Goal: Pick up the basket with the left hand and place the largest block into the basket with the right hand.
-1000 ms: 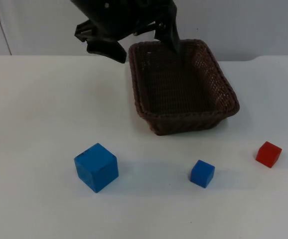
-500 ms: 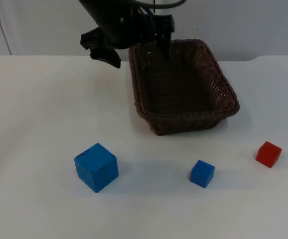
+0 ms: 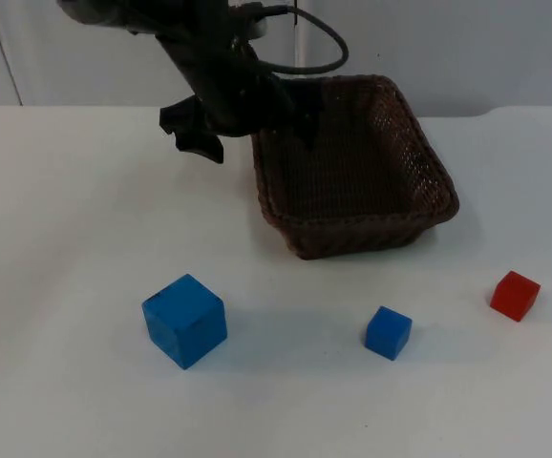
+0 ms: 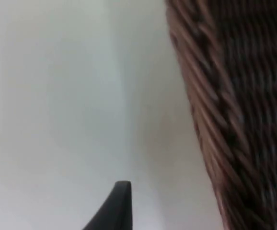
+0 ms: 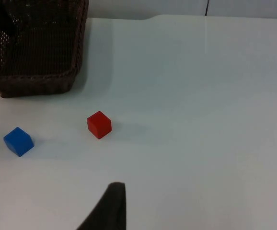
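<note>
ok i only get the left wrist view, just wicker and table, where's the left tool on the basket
observer: the top view has the left tool open at the basket's far left corner, one finger outside the rim and one inside.
operator: and the biggest block
observer: the large blue block sits on the table in front of the basket and to its left, with nothing touching it.
operator: right tool anywhere near it
observer: no, the right tool waits over the table at the other side, well back from the red block.
</note>
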You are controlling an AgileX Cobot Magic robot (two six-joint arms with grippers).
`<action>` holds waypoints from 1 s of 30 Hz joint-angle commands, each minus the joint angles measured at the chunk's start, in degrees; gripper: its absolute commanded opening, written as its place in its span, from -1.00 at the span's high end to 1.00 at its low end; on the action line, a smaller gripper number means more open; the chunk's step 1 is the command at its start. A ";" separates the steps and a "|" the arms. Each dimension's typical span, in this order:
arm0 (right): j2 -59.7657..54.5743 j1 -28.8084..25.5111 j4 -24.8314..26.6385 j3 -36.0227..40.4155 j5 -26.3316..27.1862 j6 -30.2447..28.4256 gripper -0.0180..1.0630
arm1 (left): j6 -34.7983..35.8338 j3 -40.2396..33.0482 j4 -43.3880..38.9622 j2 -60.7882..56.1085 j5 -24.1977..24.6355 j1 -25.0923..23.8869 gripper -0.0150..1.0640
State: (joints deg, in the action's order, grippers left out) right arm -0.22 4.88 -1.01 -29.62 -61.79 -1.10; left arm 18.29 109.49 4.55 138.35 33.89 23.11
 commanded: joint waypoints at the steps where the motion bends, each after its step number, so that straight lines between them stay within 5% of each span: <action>1: 0.22 -0.28 0.12 0.02 -0.06 0.07 -0.98 | 1.26 0.48 -0.92 0.49 -1.85 0.23 -0.91; 19: 0.22 -0.28 0.12 0.02 -0.06 0.07 -0.98 | 1.99 0.48 -2.51 5.26 -6.60 0.23 -0.63; 22: 0.22 -0.28 0.12 0.02 -0.06 0.07 -0.98 | 1.99 0.48 -2.74 5.34 -6.60 0.23 -0.45; 26: 0.22 -0.28 0.12 0.02 -0.06 0.07 -0.98 | 1.99 0.48 -3.90 5.09 -5.85 0.23 0.19; 27: 0.22 -0.28 0.12 0.02 -0.06 0.07 -0.98 | 1.99 0.48 -3.90 5.09 -5.85 0.23 0.19; 30: 0.22 -0.28 0.12 0.02 -0.06 0.07 -0.98 | 1.99 0.48 -4.15 4.96 -5.70 0.23 0.82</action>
State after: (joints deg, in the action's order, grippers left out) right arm -0.22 4.88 -1.01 -29.62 -61.79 -1.10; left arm 20.17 109.87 1.36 143.46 27.59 23.22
